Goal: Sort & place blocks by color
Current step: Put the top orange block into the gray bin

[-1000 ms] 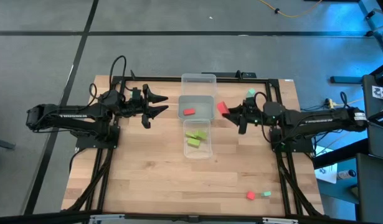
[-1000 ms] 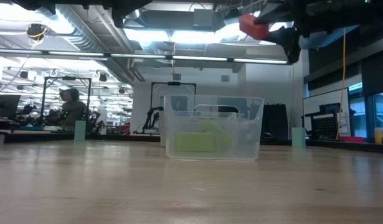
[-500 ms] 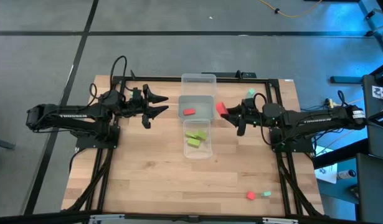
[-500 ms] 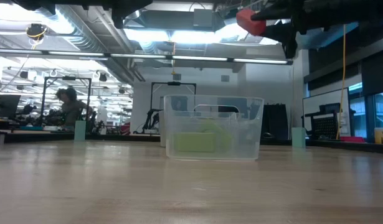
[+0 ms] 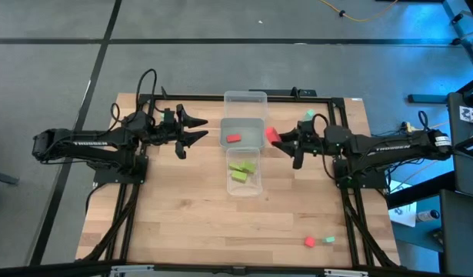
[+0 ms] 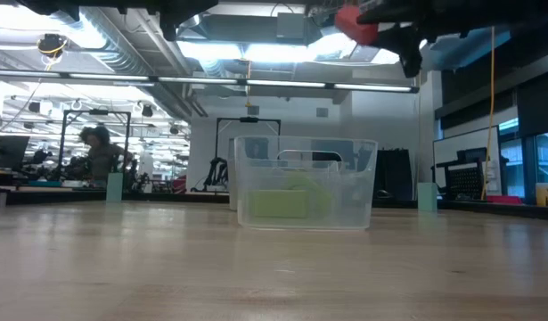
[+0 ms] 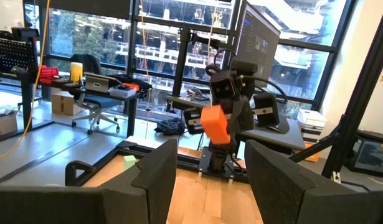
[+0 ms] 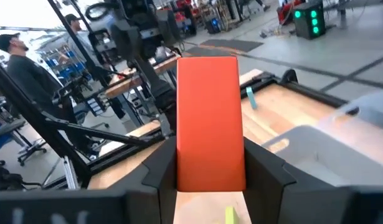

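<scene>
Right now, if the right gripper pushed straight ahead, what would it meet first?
Probably nothing on the table: the right gripper, holding the red block, sits high, just right of the clear trays. Farther along waits the left gripper, though depth is unclear.

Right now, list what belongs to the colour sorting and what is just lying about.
Job:
red block in right gripper
red block in tray
lime blocks
loose red and mint blocks
clear trays

Lying about:
green-lit box
</scene>
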